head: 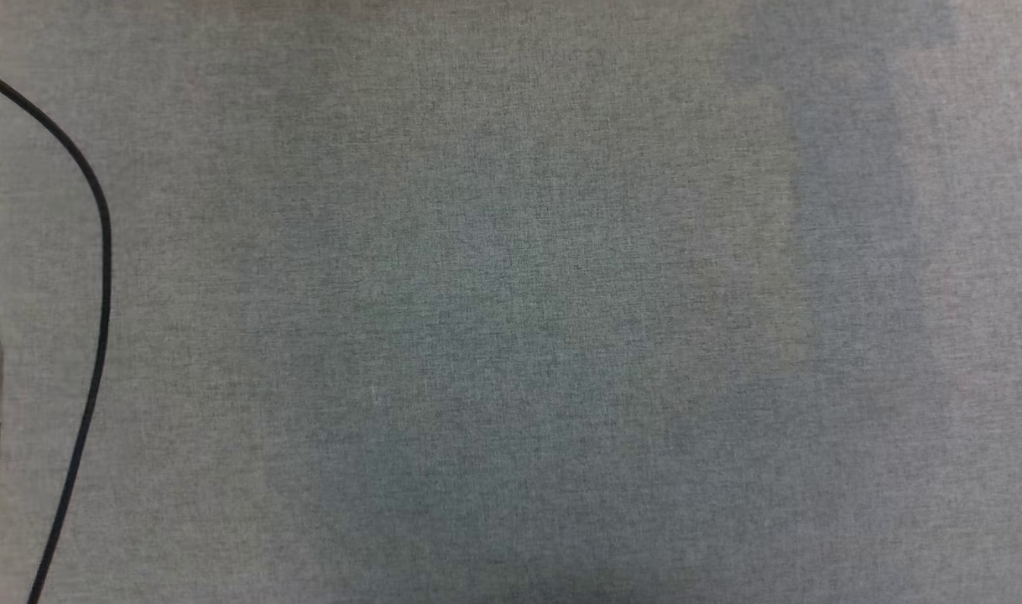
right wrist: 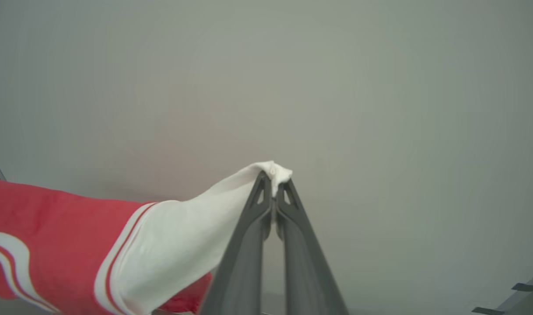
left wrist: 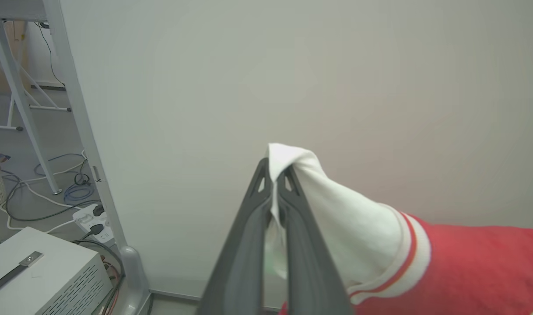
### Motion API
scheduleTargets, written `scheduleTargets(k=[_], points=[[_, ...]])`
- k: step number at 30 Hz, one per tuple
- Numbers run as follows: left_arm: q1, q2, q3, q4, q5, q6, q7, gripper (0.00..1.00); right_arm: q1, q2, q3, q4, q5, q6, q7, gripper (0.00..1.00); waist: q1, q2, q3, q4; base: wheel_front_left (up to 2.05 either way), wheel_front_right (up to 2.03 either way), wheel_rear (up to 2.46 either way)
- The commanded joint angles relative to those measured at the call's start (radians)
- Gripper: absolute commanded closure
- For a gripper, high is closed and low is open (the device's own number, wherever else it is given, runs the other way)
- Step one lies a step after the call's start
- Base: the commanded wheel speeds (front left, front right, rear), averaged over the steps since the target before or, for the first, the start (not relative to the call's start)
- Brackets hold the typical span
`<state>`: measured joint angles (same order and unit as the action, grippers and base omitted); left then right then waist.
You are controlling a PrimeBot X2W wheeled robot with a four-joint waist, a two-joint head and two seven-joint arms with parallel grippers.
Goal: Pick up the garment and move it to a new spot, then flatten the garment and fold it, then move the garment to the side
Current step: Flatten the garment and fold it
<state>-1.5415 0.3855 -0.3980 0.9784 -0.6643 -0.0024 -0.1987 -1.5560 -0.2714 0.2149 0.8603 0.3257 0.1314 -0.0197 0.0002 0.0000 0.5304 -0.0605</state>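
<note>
Garment (left wrist: 446, 262) hangs stretched between both arms: left gripper (left wrist: 275, 173) clamped on one white sleeve tip, right gripper (right wrist: 273, 179) clamped on the other. Risk, my judgement: thin pinches of cloth could slip under the shirt's weight, dropping one side.

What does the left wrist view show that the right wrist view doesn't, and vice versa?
Left wrist view: the left gripper shut on one white sleeve, a frame leg, floor cables, a power strip, a vented box. Right wrist view: the right gripper shut on the other sleeve, a curved white stripe on red fabric. Both: the garment, red with striped trim, before a pale wall.
</note>
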Motion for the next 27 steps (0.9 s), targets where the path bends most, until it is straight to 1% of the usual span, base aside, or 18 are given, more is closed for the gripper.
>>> scheduleTargets(k=[1, 4, 9, 13, 16, 21, 27], points=[[0.021, -0.016, 0.002, 0.021, -0.010, -0.013, -0.013, 1.00, 0.006, 0.005, 0.017, 0.022, 0.015, -0.001, -0.016, 1.00, -0.0002, 0.0000, 0.029, -0.004, 0.00, 0.00, 0.00], [0.051, -0.037, 0.000, 0.078, -0.021, -0.039, -0.024, 1.00, 0.033, 0.019, 0.061, 0.074, 0.049, -0.001, -0.035, 1.00, -0.0002, 0.0000, 0.041, -0.002, 0.00, 0.00, 0.00], [0.116, -0.069, 0.002, 0.149, -0.045, -0.077, -0.040, 1.00, 0.100, 0.023, 0.119, 0.127, 0.114, -0.001, -0.070, 1.00, -0.0002, 0.0000, 0.045, 0.007, 0.00, 0.00, 0.00], [0.197, -0.091, 0.012, 0.185, -0.072, -0.102, -0.053, 1.00, 0.189, 0.010, 0.159, 0.142, 0.172, -0.001, -0.107, 1.00, -0.0002, 0.0000, 0.021, 0.018, 0.00, 0.00, 0.00], [0.274, -0.101, 0.015, 0.193, -0.087, -0.116, -0.058, 1.00, 0.276, -0.012, 0.187, 0.127, 0.223, -0.001, -0.134, 1.00, -0.0002, 0.0000, -0.013, 0.027, 0.00, 0.00, 0.00], [0.417, -0.100, 0.025, 0.147, -0.105, -0.126, -0.062, 1.00, 0.438, -0.068, 0.221, 0.072, 0.302, -0.001, -0.165, 1.00, -0.0002, 0.0000, -0.092, 0.043, 0.00, 0.00, 0.00], [0.600, -0.071, 0.061, 0.015, -0.093, -0.128, -0.063, 1.00, 0.621, -0.136, 0.231, -0.038, 0.350, -0.001, -0.189, 1.00, -0.0002, 0.0000, -0.194, 0.054, 0.00, 0.00, 0.00]])
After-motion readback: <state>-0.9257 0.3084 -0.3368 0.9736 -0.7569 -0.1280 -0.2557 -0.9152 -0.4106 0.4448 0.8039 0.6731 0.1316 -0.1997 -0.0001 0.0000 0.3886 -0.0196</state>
